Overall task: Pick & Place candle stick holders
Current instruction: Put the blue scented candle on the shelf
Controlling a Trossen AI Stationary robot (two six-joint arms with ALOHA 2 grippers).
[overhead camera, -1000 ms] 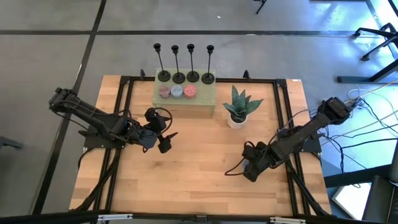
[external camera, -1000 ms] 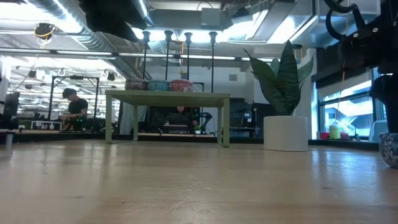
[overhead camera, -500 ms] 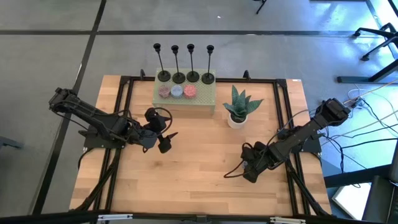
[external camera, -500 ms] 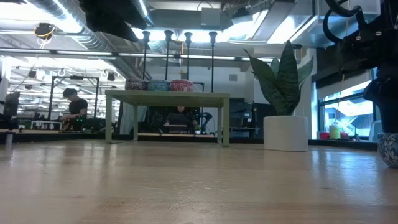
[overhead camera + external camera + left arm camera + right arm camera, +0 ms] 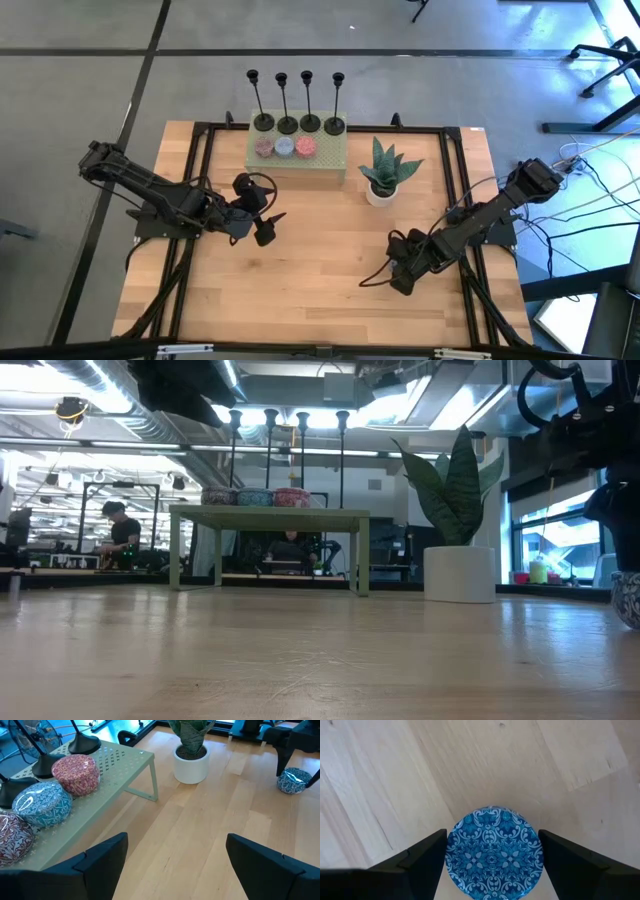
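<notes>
Overhead, four black candlestick holders (image 5: 295, 100) stand upright in a row along the far edge of a pale green shelf (image 5: 328, 160), each on a round base with a thin stem. On the same shelf, just in front of the holders, sit three round patterned tins (image 5: 284, 147): dark red, blue, pink. A potted plant (image 5: 383, 170) in a white pot stands just beside the shelf, toward the right arm's side of the wooden table (image 5: 300, 290).

Left gripper (image 5: 268, 228): nearer than the shelf, off its left front corner, apart from it. Fingers (image 5: 102, 860) spread wide, nothing between them; its wrist camera looks toward the shelf, the tins and the plant.

Right gripper (image 5: 400, 275): well nearer than the shelf, in front of the plant, low over the table. Fingers (image 5: 427, 852) spread, straddling a round blue patterned tin (image 5: 492, 852) lying on the wood; no gap shows on either side of the tin. The same tin shows under that arm in the left wrist view.

None of the holders is touched by either gripper.
</notes>
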